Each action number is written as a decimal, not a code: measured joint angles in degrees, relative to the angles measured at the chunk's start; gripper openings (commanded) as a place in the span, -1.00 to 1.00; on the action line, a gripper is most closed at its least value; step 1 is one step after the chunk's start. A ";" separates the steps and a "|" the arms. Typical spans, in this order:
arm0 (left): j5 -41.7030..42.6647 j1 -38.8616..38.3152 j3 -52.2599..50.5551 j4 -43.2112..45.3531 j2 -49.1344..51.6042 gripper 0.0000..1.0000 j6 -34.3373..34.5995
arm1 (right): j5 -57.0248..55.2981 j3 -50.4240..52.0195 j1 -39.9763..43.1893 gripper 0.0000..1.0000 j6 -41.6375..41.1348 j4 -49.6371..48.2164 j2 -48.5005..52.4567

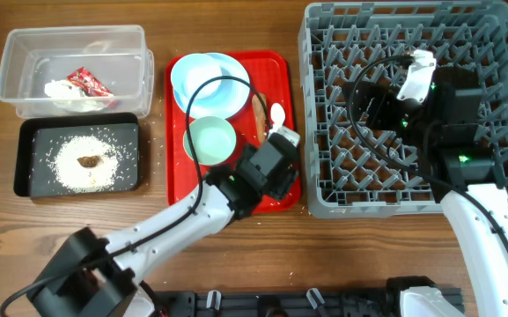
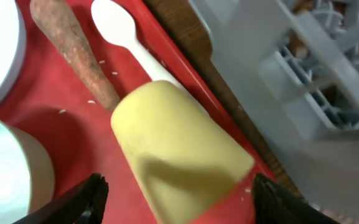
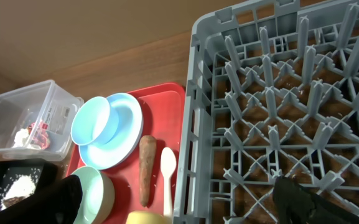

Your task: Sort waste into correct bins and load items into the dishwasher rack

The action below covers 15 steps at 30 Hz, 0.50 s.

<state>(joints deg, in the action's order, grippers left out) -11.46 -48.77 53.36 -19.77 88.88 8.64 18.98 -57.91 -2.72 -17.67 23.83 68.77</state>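
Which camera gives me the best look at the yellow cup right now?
Left wrist: the yellow cup fills the frame, lying on its side on the red tray between the fingers of the left gripper. Right wrist catches only its edge; overhead, the gripper hides it.

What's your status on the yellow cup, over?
Left gripper open, straddling yellow cup, which lies on its side on red tray. Right gripper open, empty, over dishwasher rack. Spoon and carrot stick close beside cup.
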 measured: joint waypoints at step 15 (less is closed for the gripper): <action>-3.74 -1.11 0.15 0.61 6.34 0.31 -9.29 | 0.00 0.00 0.00 0.99 0.00 1.03 0.02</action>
<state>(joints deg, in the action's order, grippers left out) -15.20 -49.89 53.52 -19.16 95.22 -0.64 18.98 -57.91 -2.72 -17.67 24.86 68.79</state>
